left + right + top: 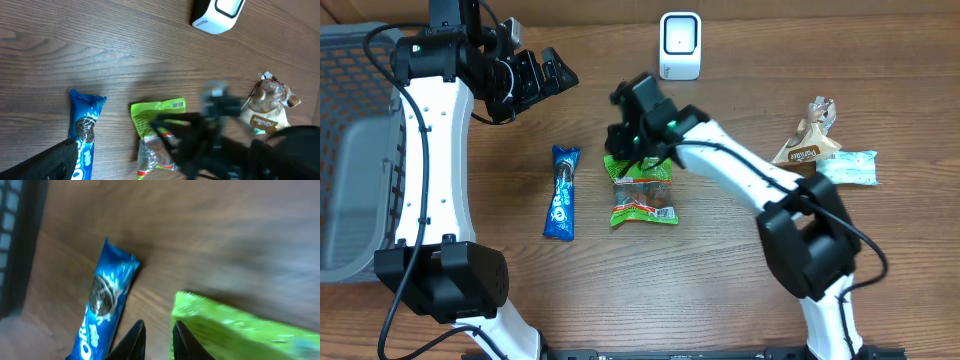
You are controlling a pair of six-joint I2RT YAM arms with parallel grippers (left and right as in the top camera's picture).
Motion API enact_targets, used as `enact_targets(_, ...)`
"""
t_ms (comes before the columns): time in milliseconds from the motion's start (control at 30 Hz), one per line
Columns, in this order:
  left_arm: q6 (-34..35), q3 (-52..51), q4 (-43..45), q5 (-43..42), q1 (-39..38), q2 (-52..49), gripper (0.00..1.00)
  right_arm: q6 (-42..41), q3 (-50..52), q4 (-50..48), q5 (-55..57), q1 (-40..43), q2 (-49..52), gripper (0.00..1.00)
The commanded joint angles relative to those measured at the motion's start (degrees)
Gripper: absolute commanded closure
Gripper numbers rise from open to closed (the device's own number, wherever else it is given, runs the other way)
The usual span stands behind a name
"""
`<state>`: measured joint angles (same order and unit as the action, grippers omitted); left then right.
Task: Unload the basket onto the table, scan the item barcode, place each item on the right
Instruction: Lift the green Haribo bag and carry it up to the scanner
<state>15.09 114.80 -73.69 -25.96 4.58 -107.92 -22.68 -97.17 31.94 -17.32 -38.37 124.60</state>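
Note:
A green snack packet point(642, 200) point(157, 112) point(235, 330) lies mid-table. My right gripper point(632, 145) point(159, 330) hangs low over its far end. Its jaws are nearly together with only bare wood showing in the slit, and the packet's left edge lies against the right finger. The white barcode scanner point(680, 45) point(220, 15) stands at the back. A blue Oreo pack point(561, 192) point(82, 135) point(102, 310) lies left of the green packet. My left gripper point(545, 72) is open and empty, held high at the back left, one of its fingers point(40, 162) showing in its own view.
A grey mesh basket point(350, 150) stands at the left edge. A brown snack packet point(810, 140) point(267, 110) and a pale teal packet point(848, 167) lie at the right. The right arm point(750, 175) stretches across the table's middle.

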Motion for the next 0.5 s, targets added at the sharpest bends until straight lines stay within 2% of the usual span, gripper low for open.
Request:
enact_targets(0, 0.8, 1.4, 0.2, -0.4, -0.4, -0.1, 0.00, -1.7, -0.7, 0.5, -3.6, -1.8, 3.5, 0.80)
enact_targets(67, 0.8, 1.4, 0.2, -0.4, -0.4, -0.1, 0.00, -1.4, -0.7, 3.2, -3.5, -2.8, 4.2, 0.76)
enact_targets(267, 0.8, 1.4, 0.2, -0.4, -0.4, -0.1, 0.00, -1.5, -0.7, 6.3, 5.0, -3.1, 4.7, 0.76)
enact_targets(467, 0.8, 1.4, 0.2, -0.4, -0.4, -0.1, 0.00, -8.5, -0.7, 8.2, 16.3, 1.6, 4.7, 0.75)
